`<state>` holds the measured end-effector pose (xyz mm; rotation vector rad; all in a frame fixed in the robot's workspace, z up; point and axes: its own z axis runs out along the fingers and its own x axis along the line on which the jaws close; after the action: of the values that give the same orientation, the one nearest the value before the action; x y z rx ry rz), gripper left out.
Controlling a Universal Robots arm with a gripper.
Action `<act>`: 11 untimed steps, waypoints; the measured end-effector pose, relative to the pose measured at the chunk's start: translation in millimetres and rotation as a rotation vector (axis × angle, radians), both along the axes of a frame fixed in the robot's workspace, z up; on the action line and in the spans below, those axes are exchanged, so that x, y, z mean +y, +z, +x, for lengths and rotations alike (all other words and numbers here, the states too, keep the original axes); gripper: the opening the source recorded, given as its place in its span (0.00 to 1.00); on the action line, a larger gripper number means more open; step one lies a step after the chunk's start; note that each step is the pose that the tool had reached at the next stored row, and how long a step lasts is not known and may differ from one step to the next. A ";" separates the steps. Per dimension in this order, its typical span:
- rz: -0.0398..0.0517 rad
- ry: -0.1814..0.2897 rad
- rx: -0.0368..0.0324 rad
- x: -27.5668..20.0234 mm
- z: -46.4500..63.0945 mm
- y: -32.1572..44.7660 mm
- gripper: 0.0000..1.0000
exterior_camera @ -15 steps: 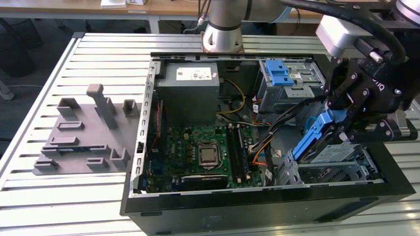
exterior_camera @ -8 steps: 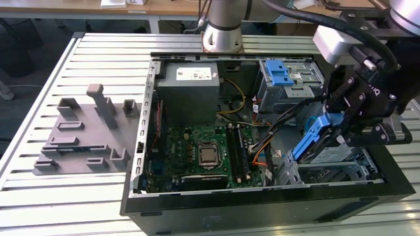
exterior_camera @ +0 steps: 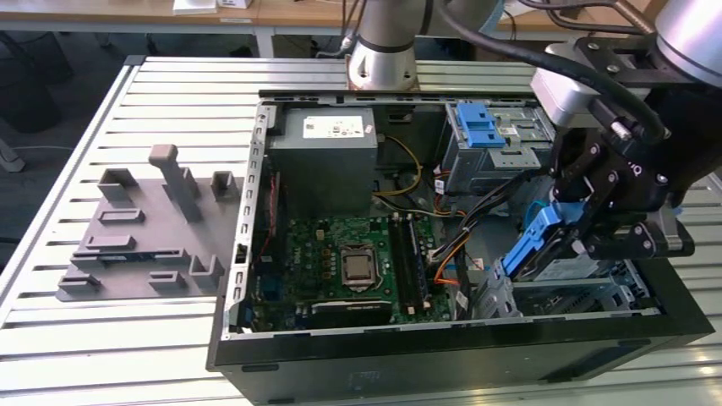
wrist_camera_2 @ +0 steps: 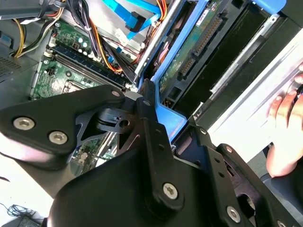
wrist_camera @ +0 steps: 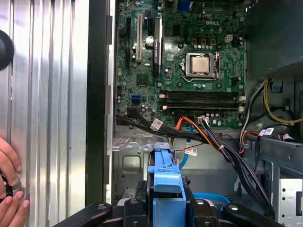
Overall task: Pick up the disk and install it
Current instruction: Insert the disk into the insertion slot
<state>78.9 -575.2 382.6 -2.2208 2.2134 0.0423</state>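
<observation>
The hand [exterior_camera: 594, 239] is clamped on the disk [exterior_camera: 533, 247], pinching it by the blue plastic frame. You get a close look at that grip in both wrist views. The disk is held tilted on edge over the silver drive bay [exterior_camera: 581, 296], its low end down at the bay's rim. That's the front corner of the computer case [exterior_camera: 451, 348], on the exterior view's right. I can't tell whether its low edge is touching the bay's metal or sitting just above it.

My read is that this is the line-it-up-and-seat-it part. Pickup is done, install isn't. Here's what I think matters for doing it well:

- Square it up first. Tilted like this it would probably jam on a rail, so the frame wants to be level with the bay opening before any push.
- Mind the cables. The black cable bundle [wrist_camera: 232, 157] runs just beside the bay, near the disk's edge. If a cable gets under the frame, I doubt it seats.
- Go slow and soft. The grip is on plastic, not metal, so the frame could flex or slide in the pinch if it's forced.
- Protect the underside. The second wrist view shows the disk's bare circuit board and connector row [wrist_camera_2: 208, 34] facing out, so I'd keep that side off the bay's sheet-metal edges.
- Stay inside the case. A person's fingers [wrist_camera: 8, 164] rest on the surface [wrist_camera: 47, 94] just outside the case wall.
</observation>
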 end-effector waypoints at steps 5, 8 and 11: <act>0.0001 0.000 0.0000 0.0 0.0 -6.5 0.36; 0.0001 0.000 0.0000 0.0 0.0 -10.3 0.36; 0.0002 0.000 0.0000 0.0 0.0 -13.7 0.36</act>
<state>78.8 -575.2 369.0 -2.2207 2.2134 0.0425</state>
